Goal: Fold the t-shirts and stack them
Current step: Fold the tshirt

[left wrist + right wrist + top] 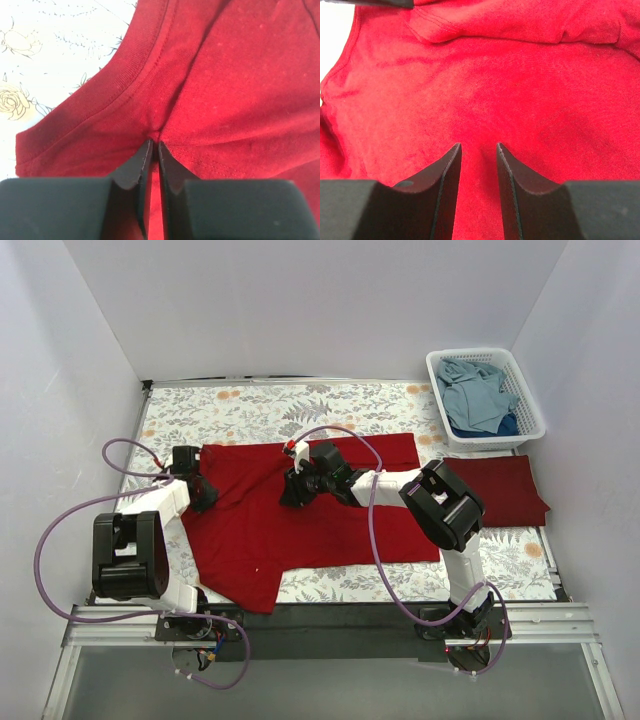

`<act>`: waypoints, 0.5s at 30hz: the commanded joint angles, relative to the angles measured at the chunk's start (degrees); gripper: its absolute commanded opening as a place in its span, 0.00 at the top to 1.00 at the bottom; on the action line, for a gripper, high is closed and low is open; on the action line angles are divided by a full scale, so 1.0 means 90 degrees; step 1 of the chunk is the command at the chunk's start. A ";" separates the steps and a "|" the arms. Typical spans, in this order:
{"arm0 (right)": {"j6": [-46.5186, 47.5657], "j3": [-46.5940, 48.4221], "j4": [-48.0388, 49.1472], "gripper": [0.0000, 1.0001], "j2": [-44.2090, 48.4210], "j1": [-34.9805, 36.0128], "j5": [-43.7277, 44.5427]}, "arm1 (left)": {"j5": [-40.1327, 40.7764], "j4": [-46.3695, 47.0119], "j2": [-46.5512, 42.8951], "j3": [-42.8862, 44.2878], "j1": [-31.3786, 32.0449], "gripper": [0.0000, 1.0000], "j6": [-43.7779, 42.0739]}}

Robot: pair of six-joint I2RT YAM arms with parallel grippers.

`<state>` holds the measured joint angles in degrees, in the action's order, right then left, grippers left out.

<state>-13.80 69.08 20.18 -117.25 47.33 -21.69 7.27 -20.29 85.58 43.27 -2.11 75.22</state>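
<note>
A bright red t-shirt point(330, 530) lies spread across the middle of the flower-patterned bench point(300, 405), with one sleeve hanging toward the near edge at about 7 o'clock. The left gripper point(197, 487) sits at the shirt's 9 o'clock edge. In the left wrist view its fingers point(167, 167) are pressed almost together, pinching a small ridge of the red cloth just below the ribbed neck band point(132, 75); creases run out from the pinch. The right gripper point(296, 490) is low over the shirt's middle, a little toward 11 o'clock. In the right wrist view its fingers point(447, 172) stand apart with a clear gap, and flat red cloth shows between them with nothing gripped. At 3 o'clock from the red shirt, just beside its right edge, a darker maroon t-shirt point(508, 490) lies folded into a flat rectangle on the bench. At about 1 o'clock, in the far right corner, a white lattice basket point(527, 400) holds crumpled blue t-shirts point(478, 390).
</note>
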 commanded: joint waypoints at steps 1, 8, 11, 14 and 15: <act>0.0059 0.0049 0.0306 0.59 0.0216 0.0015 -0.0090 | -0.0055 -0.0333 -0.0338 0.0465 0.0010 0.95 -0.0008; 0.0206 0.0673 0.0267 0.59 0.0011 0.0014 -0.0089 | -0.0397 -0.0665 -0.0232 0.1159 0.0039 0.94 -0.0047; 0.0235 0.0771 0.0238 0.59 -0.0107 0.0024 -0.0129 | -0.0417 -0.0704 -0.0095 0.1257 0.0039 0.93 -0.0038; 0.0293 0.0879 0.0238 0.59 -0.0195 0.0015 -0.0109 | -0.0690 -0.0704 0.0090 0.1462 0.0058 0.94 0.0060; 0.0303 0.0966 0.0238 0.59 -0.0243 0.0024 -0.0100 | -0.0748 -0.0704 0.0187 0.1549 0.0088 0.96 0.0089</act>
<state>-12.67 74.70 20.36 -117.80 47.33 -22.13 3.33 -25.41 85.56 54.15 -2.00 75.46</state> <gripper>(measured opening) 0.404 0.064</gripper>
